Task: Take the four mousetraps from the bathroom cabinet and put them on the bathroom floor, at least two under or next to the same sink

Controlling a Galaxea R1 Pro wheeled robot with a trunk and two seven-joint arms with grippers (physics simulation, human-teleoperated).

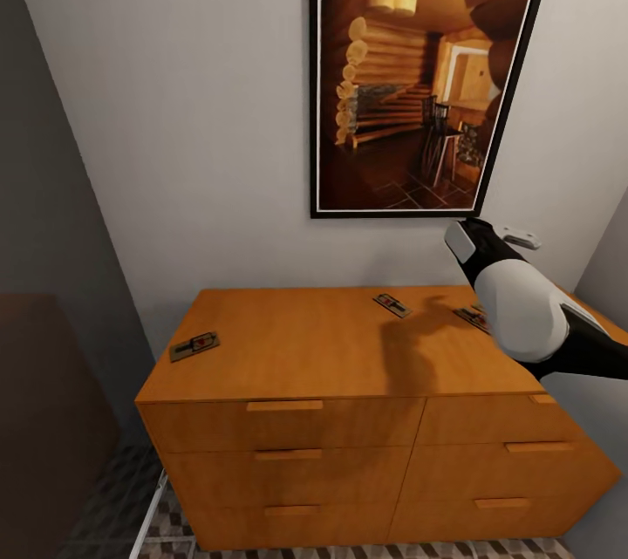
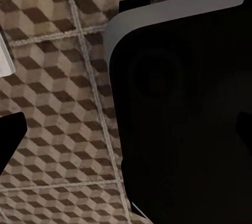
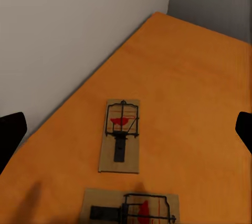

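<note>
Right pincer (image 3: pixel 126 129) spread above mousetraps (image 3: pixel 121 135) on the orange cabinet (image 1: pixel 305 350) by a grey wall (image 1: pixel 201 105).

The bathroom floor (image 2: pixel 58 103) has big square tiles. They are printed with lots of little cubes in brown, beige and white. Pale lines of grout run between the tiles, some going across and some going up and down. A very big black shape (image 2: pixel 184 124) covers much of the picture on one side. It is too dark to tell what it is. It has a light grey edge (image 2: pixel 157 11) with a round corner. A small black tip (image 2: pixel 9 137) pokes in at one edge of the picture. A bit of something white (image 2: pixel 5 53) shows at that same edge.
</note>
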